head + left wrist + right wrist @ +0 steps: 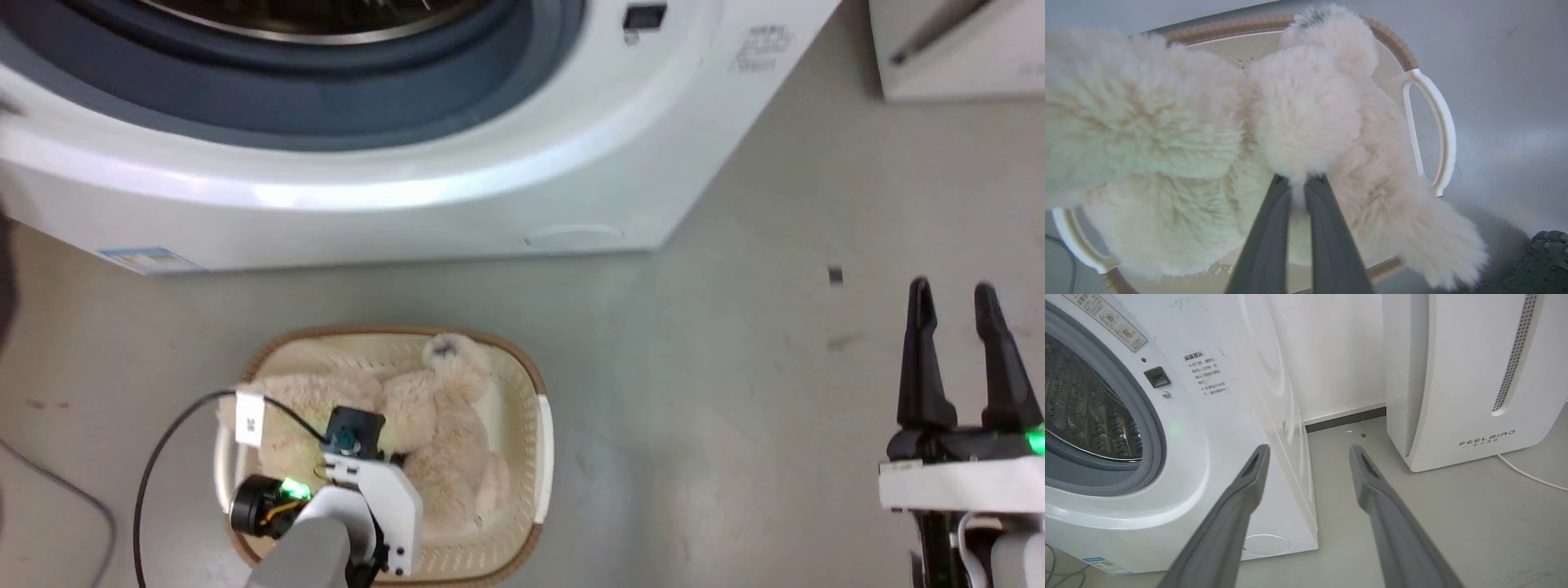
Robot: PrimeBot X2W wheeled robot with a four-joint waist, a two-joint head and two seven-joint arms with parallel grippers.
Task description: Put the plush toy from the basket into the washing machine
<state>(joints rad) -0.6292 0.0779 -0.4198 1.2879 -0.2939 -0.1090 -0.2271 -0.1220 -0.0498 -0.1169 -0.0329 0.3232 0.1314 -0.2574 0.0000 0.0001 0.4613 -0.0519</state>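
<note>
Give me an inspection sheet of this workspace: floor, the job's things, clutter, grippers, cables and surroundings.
Surface: grey floor, a few dark scuffs.
Job's things: plush toy is being lifted out of the basket by the left gripper; the basket stands on the floor before the washing machine, whose drum opening is uncovered.
Clutter: one small dark scrap on the floor.
Grippers: left gripper above the basket, fingers nearly together, pinching the toy's fur; right gripper open, holding nothing, over the floor.
Cables: black cable loops from the left wrist; grey cable on the floor; white cable beside the FEELBIRD appliance.
Surroundings: FEELBIRD appliance beside the washing machine, white wall behind.
</note>
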